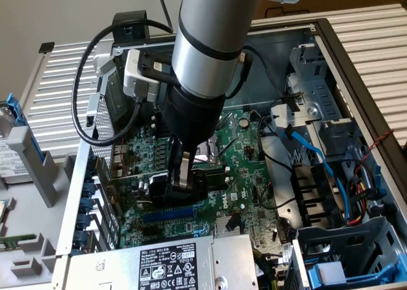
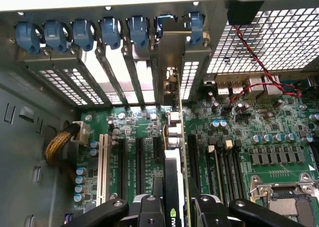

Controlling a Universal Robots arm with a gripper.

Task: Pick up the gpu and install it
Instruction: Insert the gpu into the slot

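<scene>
The gpu [image 2: 173,179] appears edge-on in the wrist view, a thin green card with a black shroud, standing upright over the motherboard [image 2: 259,137] among the black expansion slots [image 2: 139,162]. Its silver bracket [image 2: 172,53] reaches up to the rear slot openings under the blue clips. My gripper [image 2: 177,209] is shut on the gpu, one black finger [image 2: 149,212] on each side of the card. In the exterior view my gripper [image 1: 184,179] hangs inside the open case, low over the motherboard [image 1: 248,169], with the dark gpu [image 1: 206,182] in it. Whether the card's edge sits in a slot is hidden.
A row of blue retention clips [image 2: 79,33] lines the rear wall. A white slot [image 2: 103,162] and the CPU socket [image 2: 284,197] flank the card. The power supply [image 1: 172,264], drive cage [image 1: 318,112] and loose cables [image 1: 311,156] crowd the case.
</scene>
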